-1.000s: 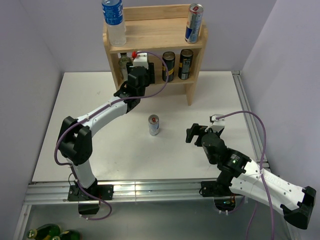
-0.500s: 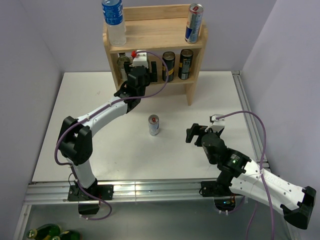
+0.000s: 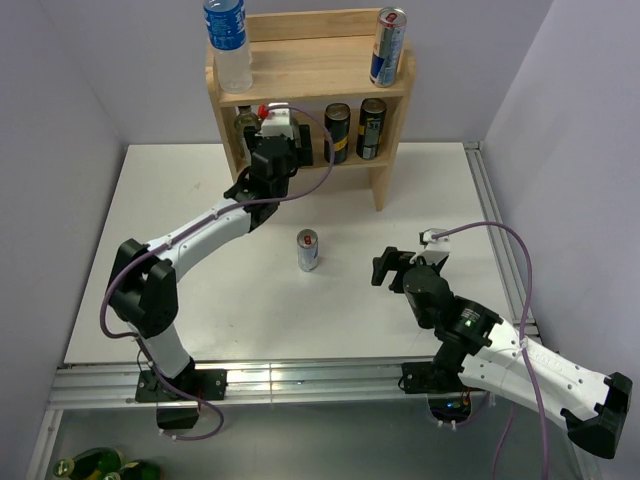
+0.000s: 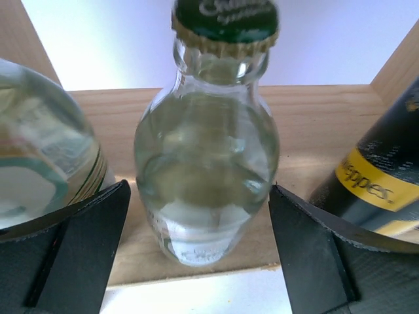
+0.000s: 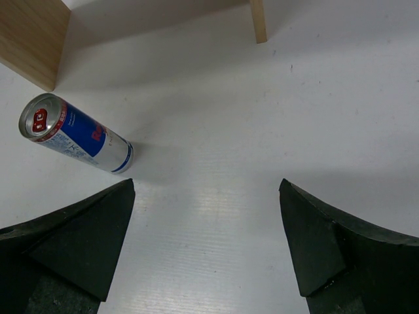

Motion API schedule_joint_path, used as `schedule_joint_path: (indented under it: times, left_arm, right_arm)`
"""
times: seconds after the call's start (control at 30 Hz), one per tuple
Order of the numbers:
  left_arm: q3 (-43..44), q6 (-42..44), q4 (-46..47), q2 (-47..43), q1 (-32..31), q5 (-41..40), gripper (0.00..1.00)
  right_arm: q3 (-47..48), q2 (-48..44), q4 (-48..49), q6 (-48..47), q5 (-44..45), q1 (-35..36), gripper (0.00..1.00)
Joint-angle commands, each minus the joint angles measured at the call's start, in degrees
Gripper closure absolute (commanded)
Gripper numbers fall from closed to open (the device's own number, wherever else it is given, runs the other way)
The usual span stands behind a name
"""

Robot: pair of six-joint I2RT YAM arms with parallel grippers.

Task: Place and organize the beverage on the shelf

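The left tool (image 4: 196, 190) is open around a clear glass bottle (image 4: 206, 163) with a green cap, a finger on each side. The bottle stands upright inside the lower tier of the shelf (image 3: 310, 65), near the front edge of the board. It is flanked by a labelled bottle (image 4: 39, 163) on the left and a dark can (image 4: 376, 176) with a yellow band on the right. On the top tier a water bottle (image 3: 228, 45) is stood at the left end and a tall can (image 3: 388, 47) at the right. The right tool (image 5: 206, 190) is held open above the counter (image 3: 200, 300), nothing between its fingers. A blue and silver can (image 3: 308, 250) is seen upright on the counter, in front of the shelf and apart from both tools.
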Motion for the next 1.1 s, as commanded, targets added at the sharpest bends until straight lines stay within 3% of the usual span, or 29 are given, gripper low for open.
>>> schedule_joint_path:
  times: [0.0,0.33,0.57,0.77,1.07]
  left_arm:
    - [-1.31,-0.92,2.85,-4.14,-1.26,-2.37,0.07]
    - [-6.67,-1.89,0.22,-9.06,-4.59,-6.33,0.08]
    - [-18.87,-6.27,-5.92,-21.34,-12.58,-12.13,0.07]
    - [-29.94,-14.00,-12.87,-32.94,-17.25,-8.19,0.06]
    - [-47.36,-18.94,-1.73,-35.87,-19.01,-2.39,0.05]
  right_arm:
    - [-0.15,-0.75,1.21,0.67,0.99,0.11,0.02]
    - [-0.32,-1.46,1.12,0.84,1.16,0.11,0.02]
    - [-0.41,-1.81,1.03,0.93,1.08,0.11,0.02]
    - [-0.50,-2.07,1.20,0.84,1.16,0.11,0.02]
    - [-0.32,-1.37,1.03,0.84,1.25,0.11,0.02]
